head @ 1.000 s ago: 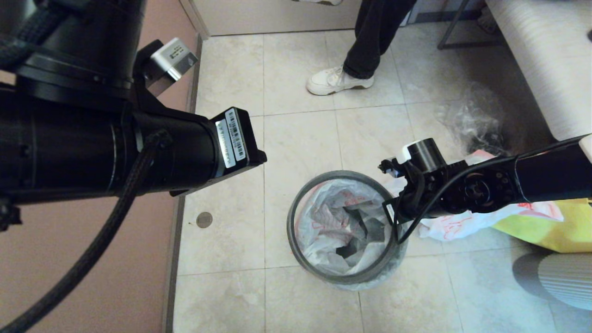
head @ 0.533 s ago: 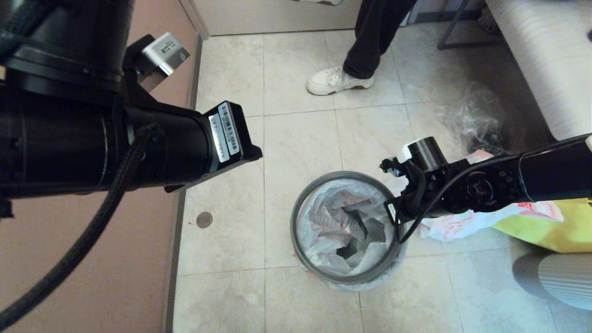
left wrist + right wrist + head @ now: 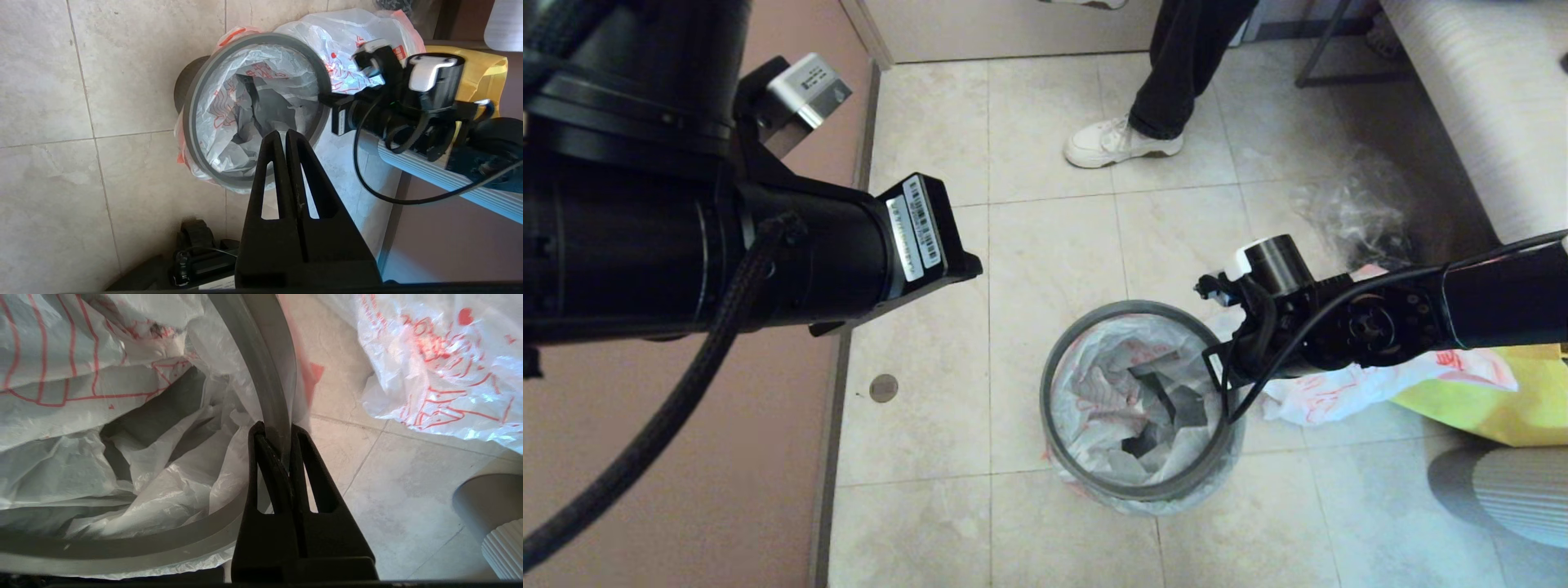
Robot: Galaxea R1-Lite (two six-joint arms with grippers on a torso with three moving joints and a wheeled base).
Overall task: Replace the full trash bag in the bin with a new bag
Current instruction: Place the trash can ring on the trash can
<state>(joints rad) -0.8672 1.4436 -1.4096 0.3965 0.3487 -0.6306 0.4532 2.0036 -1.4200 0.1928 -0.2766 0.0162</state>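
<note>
At the bin's (image 3: 1094,482) right rim, dark grey ring (image 3: 261,375) pinched by the right gripper (image 3: 273,430), new bag (image 3: 1111,384) lining the bin, full trash bag (image 3: 1347,388) just right of the bin, left gripper (image 3: 282,136) clenched empty up and to the left of the bin.

Head camera overhead; both wrist cameras close, all sharing bin (image 3: 1141,400).

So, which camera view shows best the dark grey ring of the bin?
The left wrist view: most of the ring is visible there, with the white bag inside it. The head view shows the ring too, but the right arm covers part of it. The right wrist view shows only a section, pinched by the right gripper.
</note>
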